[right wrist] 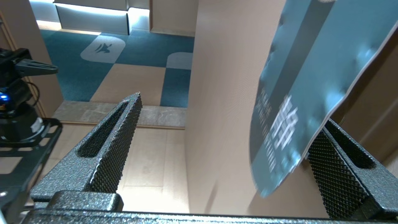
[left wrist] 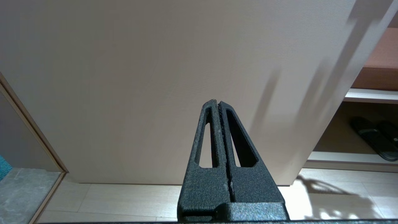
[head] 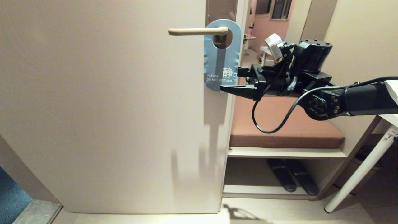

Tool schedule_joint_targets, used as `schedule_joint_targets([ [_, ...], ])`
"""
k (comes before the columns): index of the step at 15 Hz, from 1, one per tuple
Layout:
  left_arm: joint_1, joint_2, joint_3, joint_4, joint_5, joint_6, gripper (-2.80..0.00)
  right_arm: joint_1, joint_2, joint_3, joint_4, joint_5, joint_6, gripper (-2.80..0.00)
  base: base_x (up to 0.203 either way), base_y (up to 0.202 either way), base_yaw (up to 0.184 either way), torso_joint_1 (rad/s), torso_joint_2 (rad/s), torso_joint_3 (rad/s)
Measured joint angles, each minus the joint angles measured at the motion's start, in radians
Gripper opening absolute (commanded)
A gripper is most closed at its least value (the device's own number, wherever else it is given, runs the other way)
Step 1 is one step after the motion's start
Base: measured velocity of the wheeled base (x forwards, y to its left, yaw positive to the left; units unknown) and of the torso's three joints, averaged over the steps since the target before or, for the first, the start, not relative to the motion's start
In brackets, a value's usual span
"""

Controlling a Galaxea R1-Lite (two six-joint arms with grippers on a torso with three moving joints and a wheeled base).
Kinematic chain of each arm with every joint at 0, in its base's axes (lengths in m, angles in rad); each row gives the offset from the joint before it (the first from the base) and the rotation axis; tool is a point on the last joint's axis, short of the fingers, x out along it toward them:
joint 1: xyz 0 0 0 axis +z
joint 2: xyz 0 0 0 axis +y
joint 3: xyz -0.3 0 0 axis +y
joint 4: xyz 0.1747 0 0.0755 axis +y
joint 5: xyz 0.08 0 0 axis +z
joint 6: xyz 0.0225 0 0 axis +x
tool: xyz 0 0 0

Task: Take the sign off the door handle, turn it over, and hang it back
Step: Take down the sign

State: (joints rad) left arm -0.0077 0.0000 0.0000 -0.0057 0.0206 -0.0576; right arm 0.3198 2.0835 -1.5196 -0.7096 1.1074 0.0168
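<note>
Now, going from left to right, our left gripper (left wrist: 219, 104) sits parked low before the plain beige door (head: 102, 109), fingers pressed together on nothing. Further along, the slim cream-beige lever door handle (head: 197, 31) juts out level, and the flat blue-grey oblong sign (head: 222, 56) with white "PLEASE DO NOT DISTURB" lettering hangs from it by its large hole, printed face outward. At its lower edge we bring our right gripper (head: 231, 82) in from the right, fingers spread wide, the sign's bottom corner lying between them unclamped. We judge this straddle prepares a pinch for lifting the sign off.
</note>
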Motion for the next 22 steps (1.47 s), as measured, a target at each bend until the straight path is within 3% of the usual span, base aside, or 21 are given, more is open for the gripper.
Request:
schedule_joint_targets([
  [4,0.0,0.0,0.0,0.0,0.0,0.0,-2.8,0.012,0.059,-0.086,0.005,0.002,0.004,0.0,0.0,0.0,0.0,0.0,0.0,0.0],
  [22,0.0,0.0,0.0,0.0,0.0,0.0,-2.8,0.045,0.119,-0.201,0.005,0.004,0.044,0.0,0.0,0.0,0.0,0.0,0.0,0.0],
])
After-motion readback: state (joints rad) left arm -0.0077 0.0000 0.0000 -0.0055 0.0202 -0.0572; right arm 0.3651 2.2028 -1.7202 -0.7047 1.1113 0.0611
